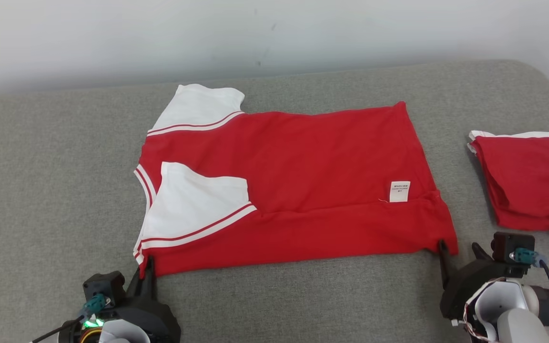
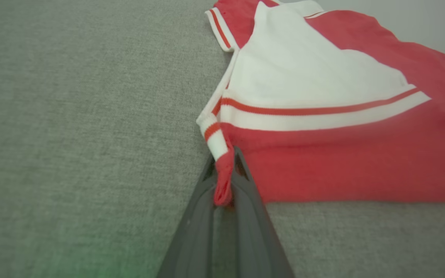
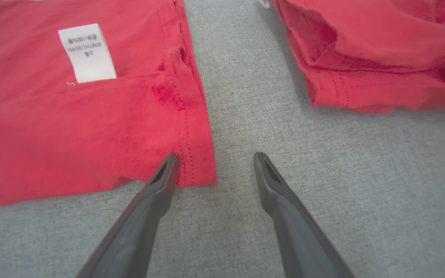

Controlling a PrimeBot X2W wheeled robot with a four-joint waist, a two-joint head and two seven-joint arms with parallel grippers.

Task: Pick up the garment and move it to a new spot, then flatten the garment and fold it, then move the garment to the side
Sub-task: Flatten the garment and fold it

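Now our left gripper (image 2: 224, 166) is closed tight on a pinch of red cloth at the near left corner of the shirt (image 1: 303, 157), just below the striped collar trim. The cloth is bunched between the two dark fingers.

Our right gripper (image 3: 215, 158) stands open at the shirt's near right corner, holding nothing. Its left finger (image 3: 160, 181) lies over the stitched hem and the other is over bare grey fabric beside it.

The shirt lies spread across the middle of the grey cushion (image 1: 41, 190), collar end to our left and hem to our right. Its near white sleeve (image 1: 193, 205) is folded in over the red body, and the far sleeve (image 1: 203, 107) sticks out at the far left corner. A small white label (image 1: 400, 191) sits near the hem.

To the right a second folded red garment (image 1: 527, 186) rests on the same cushion, apart from the shirt with a strip of grey between them. A pale wall (image 1: 274, 33) runs behind.
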